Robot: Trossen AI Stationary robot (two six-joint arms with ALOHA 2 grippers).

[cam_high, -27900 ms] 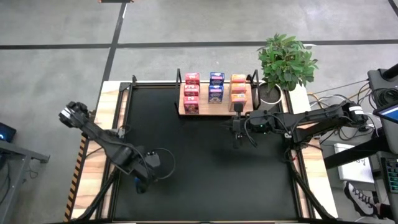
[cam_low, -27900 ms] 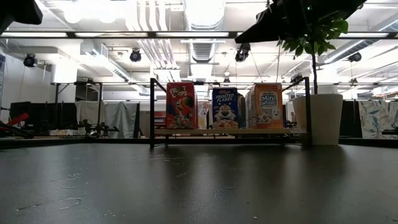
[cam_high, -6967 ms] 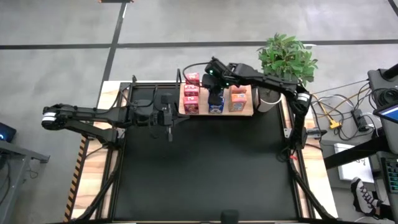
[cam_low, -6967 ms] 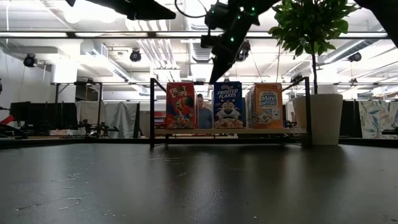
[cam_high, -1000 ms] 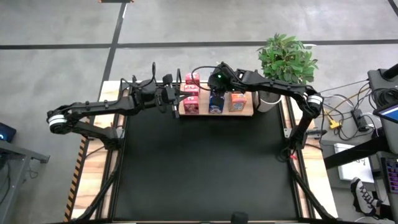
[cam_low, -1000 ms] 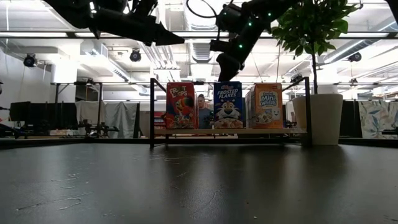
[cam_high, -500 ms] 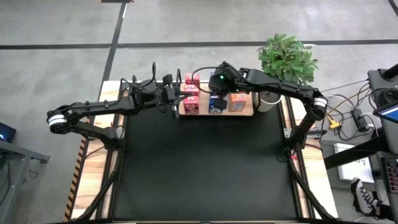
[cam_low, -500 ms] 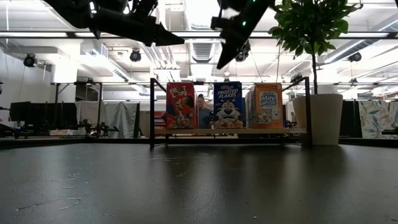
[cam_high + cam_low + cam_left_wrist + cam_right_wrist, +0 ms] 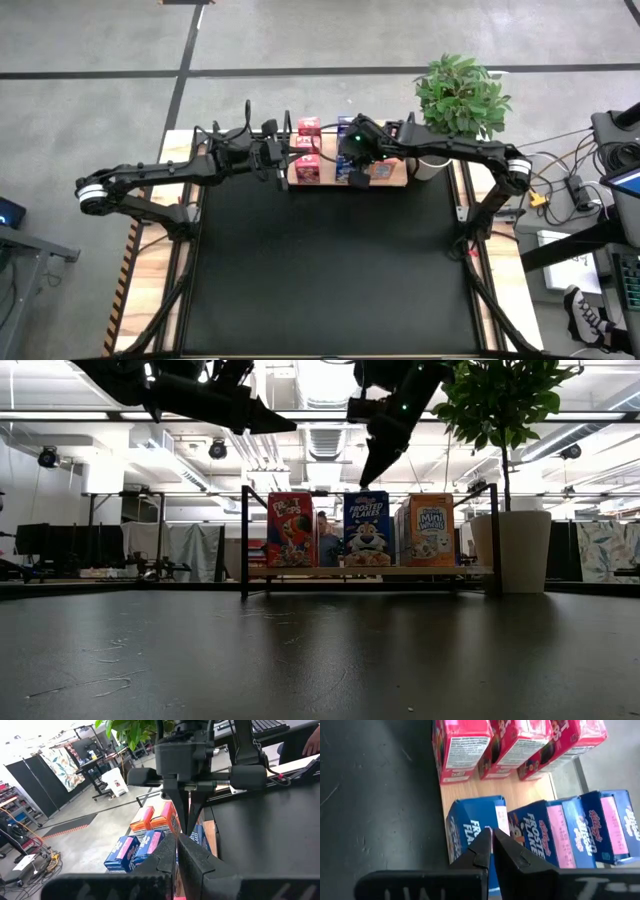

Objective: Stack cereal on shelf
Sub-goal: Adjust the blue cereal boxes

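The cereal (image 9: 345,152) is standing in red, blue and orange rows on the shelf (image 9: 401,181) at the table's (image 9: 330,270) far edge, beside the potted plant (image 9: 458,95). The high view is showing the right gripper (image 9: 345,177) hanging over the blue row's front box (image 9: 366,527) and the left gripper (image 9: 281,167) hovering just off the shelf's end by the red boxes (image 9: 515,744). The right wrist view is showing that arm's jaws pressed closed above the front blue box, and the left wrist view is showing its own jaws closed and empty too.
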